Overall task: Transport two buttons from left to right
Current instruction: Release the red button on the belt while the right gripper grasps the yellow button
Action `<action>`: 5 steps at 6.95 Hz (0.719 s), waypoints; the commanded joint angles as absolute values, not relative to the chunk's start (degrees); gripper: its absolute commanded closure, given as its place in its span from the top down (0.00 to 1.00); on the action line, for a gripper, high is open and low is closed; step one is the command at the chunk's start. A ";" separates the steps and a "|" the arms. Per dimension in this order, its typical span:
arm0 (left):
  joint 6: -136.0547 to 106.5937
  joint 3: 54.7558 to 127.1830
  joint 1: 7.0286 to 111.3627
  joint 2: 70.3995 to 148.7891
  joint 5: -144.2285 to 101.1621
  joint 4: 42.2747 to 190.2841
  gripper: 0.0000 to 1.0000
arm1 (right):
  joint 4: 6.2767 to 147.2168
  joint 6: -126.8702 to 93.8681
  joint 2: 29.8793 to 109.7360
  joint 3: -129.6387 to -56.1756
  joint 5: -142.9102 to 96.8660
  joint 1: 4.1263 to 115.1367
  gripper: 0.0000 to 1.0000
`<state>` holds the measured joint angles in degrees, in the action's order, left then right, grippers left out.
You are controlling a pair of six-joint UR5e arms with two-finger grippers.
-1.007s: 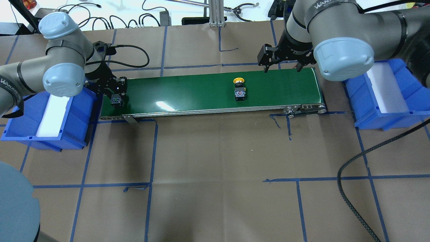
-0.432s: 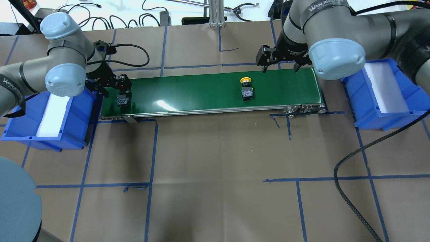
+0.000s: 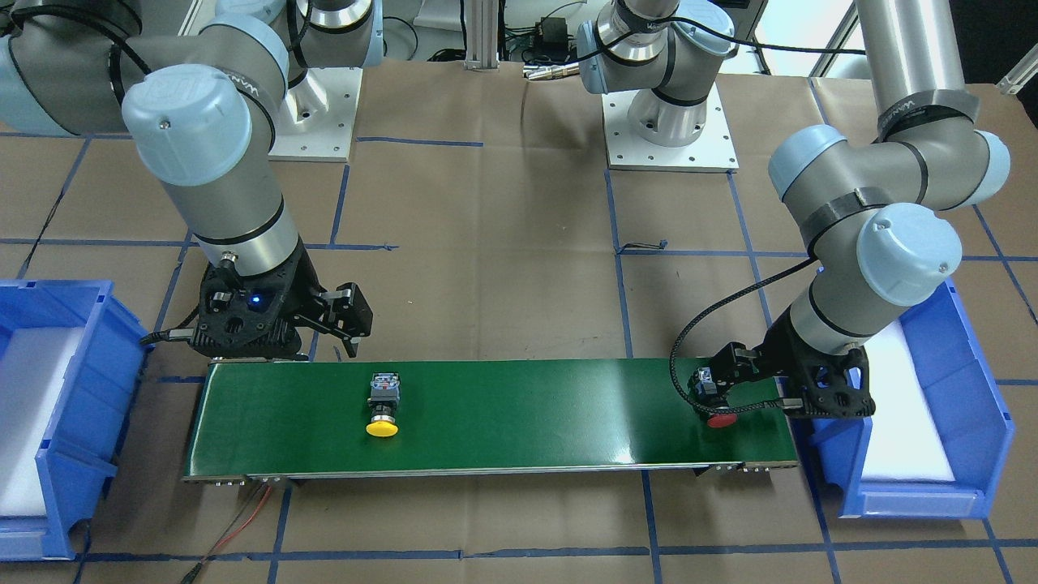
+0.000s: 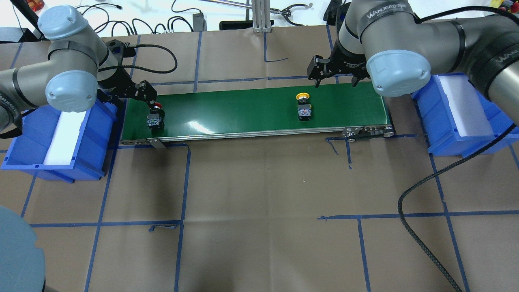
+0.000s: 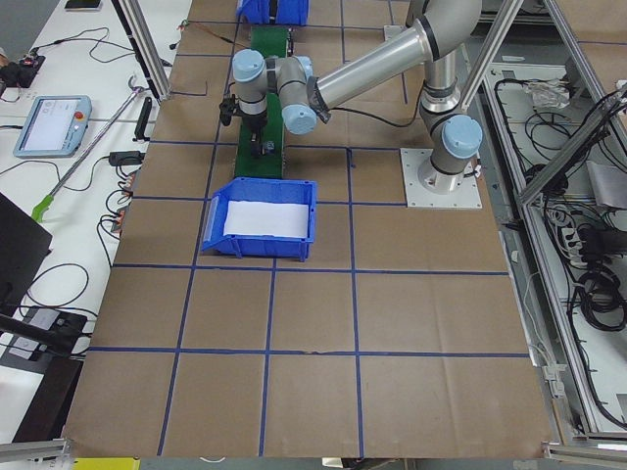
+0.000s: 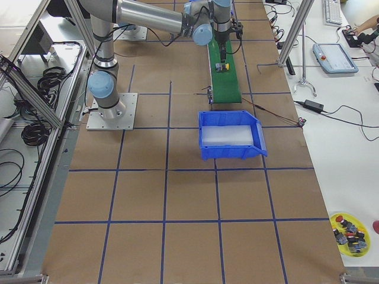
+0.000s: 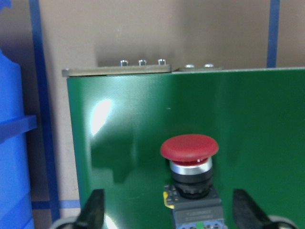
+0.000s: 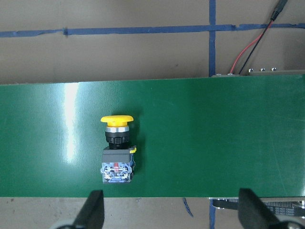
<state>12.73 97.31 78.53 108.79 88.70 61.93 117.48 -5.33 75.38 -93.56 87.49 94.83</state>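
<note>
Left hand (image 3: 734,383) low, splayed astride red button (image 3: 719,419); right hand (image 4: 335,83) hovering.

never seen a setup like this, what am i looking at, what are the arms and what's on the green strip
Two robot arms at a table, each ending in a two-finger gripper. Four pictures come from fixed cameras: overhead, facing the robot, and each table end; two from wrist cameras. On the green belt lie two push buttons. The red button sits unclamped inside the open left gripper. The yellow button lies farther along, near the open right gripper. A blue left bin and right bin flank the belt.
</note>
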 commanded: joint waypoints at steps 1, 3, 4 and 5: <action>12.66 97.03 78.66 105.05 88.42 66.68 1.00 | 121.18 -6.32 72.26 -93.34 87.19 94.83 1.00; 12.48 96.16 78.92 100.22 88.24 74.48 1.00 | 125.23 -6.24 68.93 -93.96 87.54 95.01 1.00; 12.22 95.80 79.01 97.06 88.07 79.66 1.00 | 125.33 -6.15 67.43 -94.13 87.54 95.10 1.00; 11.87 95.63 80.14 93.90 88.59 84.15 1.00 | 125.16 -5.54 65.50 -94.22 87.37 95.10 1.00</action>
<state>12.22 95.95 79.27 97.58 88.28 78.63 124.99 -6.02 67.71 -94.07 87.46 95.05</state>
